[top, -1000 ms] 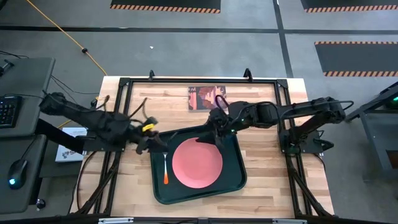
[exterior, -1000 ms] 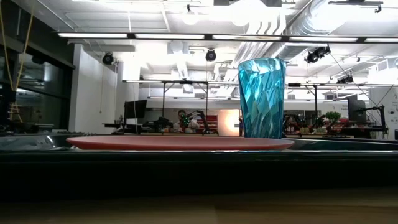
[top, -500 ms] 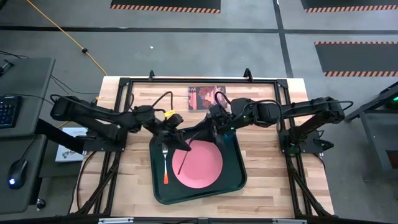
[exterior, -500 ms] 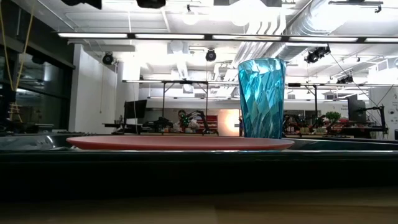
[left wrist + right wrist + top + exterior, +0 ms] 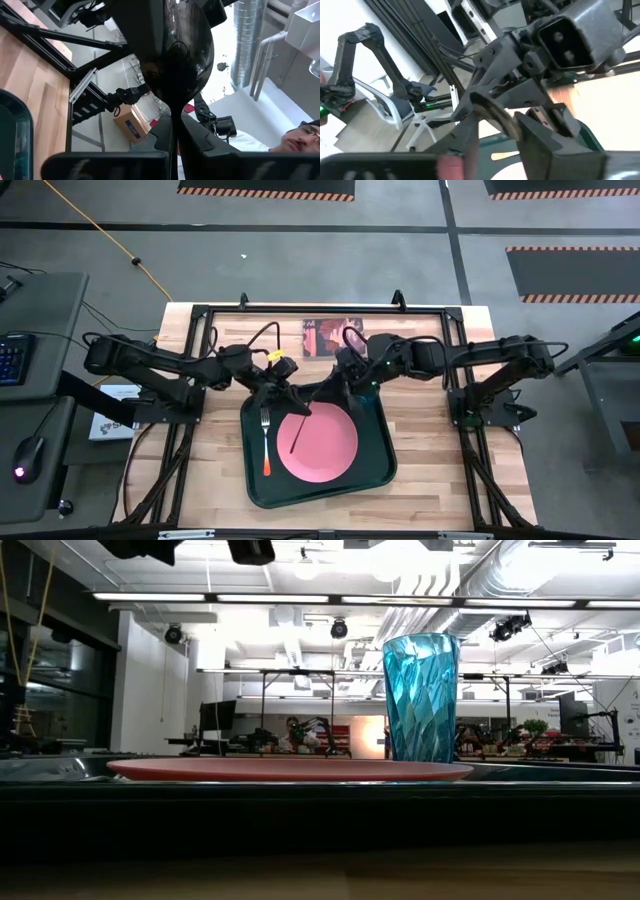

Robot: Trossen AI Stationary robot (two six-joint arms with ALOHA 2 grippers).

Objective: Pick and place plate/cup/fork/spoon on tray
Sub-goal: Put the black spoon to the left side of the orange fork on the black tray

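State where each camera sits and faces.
High view: overhead, straight down on large dark green rectangular plastic tray and flat round pink plastic plate; both arms show.
Low view: table height, level across to translucent teal-blue plastic cup; arm parts at top.
Left wrist view: on left arm, past left gripper clamping slim black spoon.
Right wrist view: on right arm; right gripper low, left gripper ahead.
Both wrist views share the spoon.

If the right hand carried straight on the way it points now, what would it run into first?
Most likely the left hand, which grips the spoon. It sits dead ahead in the right wrist view, and from above the right hand faces it over the tray. Their heights are unclear.
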